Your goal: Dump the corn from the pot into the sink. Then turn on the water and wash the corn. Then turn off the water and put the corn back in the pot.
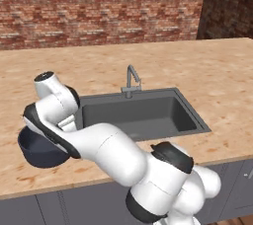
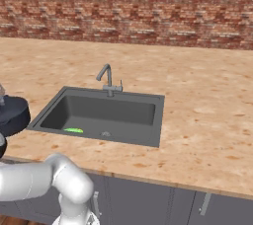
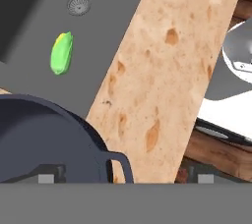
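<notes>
The corn [image 3: 61,53] lies on the floor of the sink [image 2: 148,120], near the drain — so we think the dumping is done. The pot [image 1: 42,151] sits on the table [image 1: 207,71] beside it. Our hand is open. Next, we turn on the faucet [image 2: 105,77].

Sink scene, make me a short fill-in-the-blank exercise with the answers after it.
1. The corn lies on the floor of the ____.
2. The pot stands on the ____, beside the sink.
3. The faucet rises from the sink's ____ edge.
4. Inside, the pot is ____.
Answers: sink; counter; back; empty
</notes>
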### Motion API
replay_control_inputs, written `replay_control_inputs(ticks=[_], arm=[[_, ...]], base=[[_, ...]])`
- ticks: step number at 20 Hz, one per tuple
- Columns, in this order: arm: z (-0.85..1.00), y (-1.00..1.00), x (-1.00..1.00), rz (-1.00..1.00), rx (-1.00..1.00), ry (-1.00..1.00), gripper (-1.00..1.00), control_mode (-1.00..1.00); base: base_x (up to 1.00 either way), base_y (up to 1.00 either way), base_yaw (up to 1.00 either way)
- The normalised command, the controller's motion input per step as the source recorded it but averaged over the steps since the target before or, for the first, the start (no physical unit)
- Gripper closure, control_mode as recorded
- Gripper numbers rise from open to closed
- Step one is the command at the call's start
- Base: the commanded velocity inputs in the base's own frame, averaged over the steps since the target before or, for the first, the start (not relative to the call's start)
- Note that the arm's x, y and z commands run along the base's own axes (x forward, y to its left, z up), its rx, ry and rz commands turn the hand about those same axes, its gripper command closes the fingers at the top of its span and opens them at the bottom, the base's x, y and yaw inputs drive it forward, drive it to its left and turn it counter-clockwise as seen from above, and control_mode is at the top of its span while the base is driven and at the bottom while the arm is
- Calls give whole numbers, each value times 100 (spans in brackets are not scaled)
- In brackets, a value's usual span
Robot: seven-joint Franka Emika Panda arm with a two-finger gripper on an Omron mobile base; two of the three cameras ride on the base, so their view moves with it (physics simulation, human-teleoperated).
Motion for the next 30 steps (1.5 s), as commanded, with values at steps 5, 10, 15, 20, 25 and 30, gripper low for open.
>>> replay_control_inputs(ticks=[5,10,15,20,25,30], arm=[[70,-98,-23,6,1,-1,-100,-100],[26,-100,-10,22,0,-9,-100,-100],[2,-100,0,35,0,-8,-100,-100],[0,-100,0,44,0,-3,-100,-100],[1,-100,4,47,0,0,-100,-100],[0,-100,29,40,1,0,-100,-100]], base=[[0,0,0],[0,0,0],[0,0,0],[0,0,0],[0,0,0],[0,0,0]])
